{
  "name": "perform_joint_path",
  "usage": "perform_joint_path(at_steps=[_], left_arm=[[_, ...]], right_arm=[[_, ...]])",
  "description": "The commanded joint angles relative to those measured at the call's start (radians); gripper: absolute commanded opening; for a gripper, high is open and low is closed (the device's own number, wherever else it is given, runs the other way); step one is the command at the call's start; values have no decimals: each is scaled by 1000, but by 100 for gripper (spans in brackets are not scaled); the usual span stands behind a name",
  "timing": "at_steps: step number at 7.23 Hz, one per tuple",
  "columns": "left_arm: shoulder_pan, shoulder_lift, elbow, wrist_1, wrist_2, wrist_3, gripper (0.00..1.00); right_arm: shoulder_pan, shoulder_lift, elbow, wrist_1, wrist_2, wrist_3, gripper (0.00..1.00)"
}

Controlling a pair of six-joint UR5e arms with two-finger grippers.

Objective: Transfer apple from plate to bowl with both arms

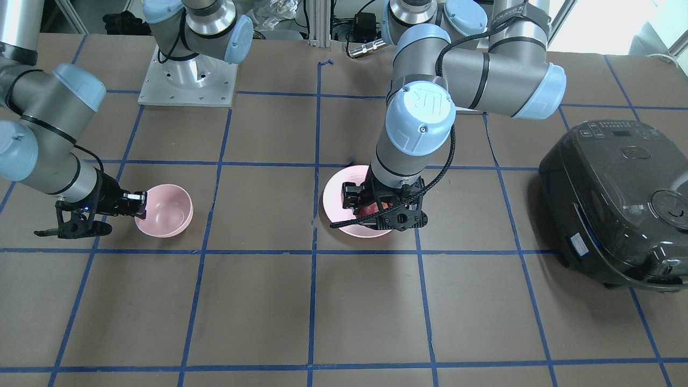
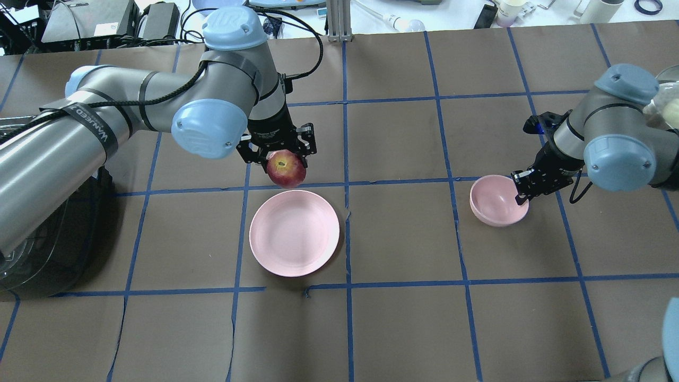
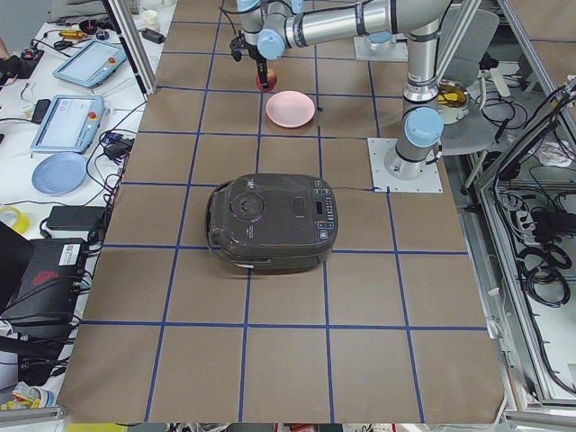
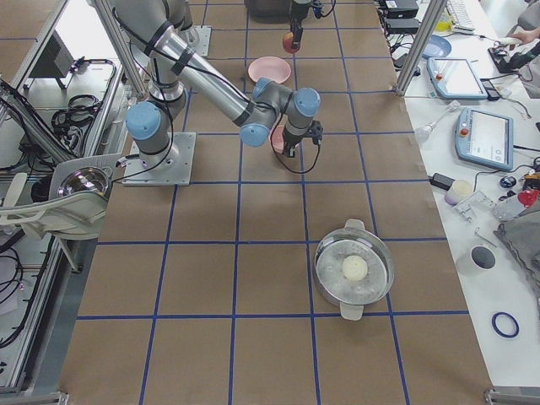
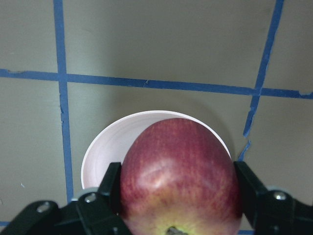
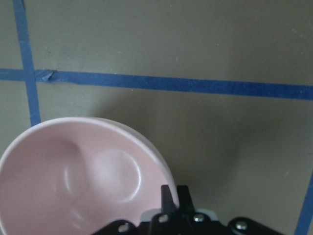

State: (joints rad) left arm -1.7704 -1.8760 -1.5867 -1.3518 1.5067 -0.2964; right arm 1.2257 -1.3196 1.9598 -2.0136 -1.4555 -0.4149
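My left gripper (image 2: 284,159) is shut on the red apple (image 2: 286,170) and holds it in the air, well above the far edge of the wide pink plate (image 2: 294,233). In the left wrist view the apple (image 5: 178,166) sits between both fingers (image 5: 108,188), with the plate (image 5: 102,152) below it. The front view hides most of the apple behind the gripper (image 1: 384,208). My right gripper (image 2: 521,192) is shut on the rim of the small pink bowl (image 2: 496,201), as the right wrist view (image 6: 173,196) shows. The bowl (image 1: 164,210) holds nothing.
A dark rice cooker (image 1: 618,204) stands on the table at my left, beyond the left arm. A metal pot with a glass lid (image 4: 354,270) stands far off at my right. Blue tape lines grid the brown table.
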Motion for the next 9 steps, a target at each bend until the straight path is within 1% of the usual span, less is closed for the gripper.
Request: perform_joint_path(at_steps=[1, 2, 3, 4, 5, 6, 7, 8, 9], left_arm=[[-7, 6, 27, -38, -2, -7, 0], [-14, 3, 27, -38, -6, -45, 0], [-24, -2, 27, -38, -11, -78, 0], [-41, -3, 27, -29, -35, -93, 0], [-58, -12, 27, -21, -36, -145, 0], [-78, -15, 28, 0, -36, -195, 0], [-87, -15, 27, 2, -34, -207, 0], [-89, -18, 25, 2, -36, -219, 0], [-98, -20, 25, 3, -36, -248, 0]], right_arm=[[65, -30, -62, 91, 50, 94, 0], [163, -32, -65, 76, 58, 144, 0], [266, -29, -61, 25, 58, 216, 0], [335, -18, -46, -73, 60, 288, 0], [363, -7, -7, -147, 60, 294, 0], [365, 12, 37, -196, 58, 295, 0], [365, 13, 68, -221, 58, 297, 0], [365, 13, 74, -209, 57, 298, 0], [365, 4, 73, -205, 57, 301, 20]])
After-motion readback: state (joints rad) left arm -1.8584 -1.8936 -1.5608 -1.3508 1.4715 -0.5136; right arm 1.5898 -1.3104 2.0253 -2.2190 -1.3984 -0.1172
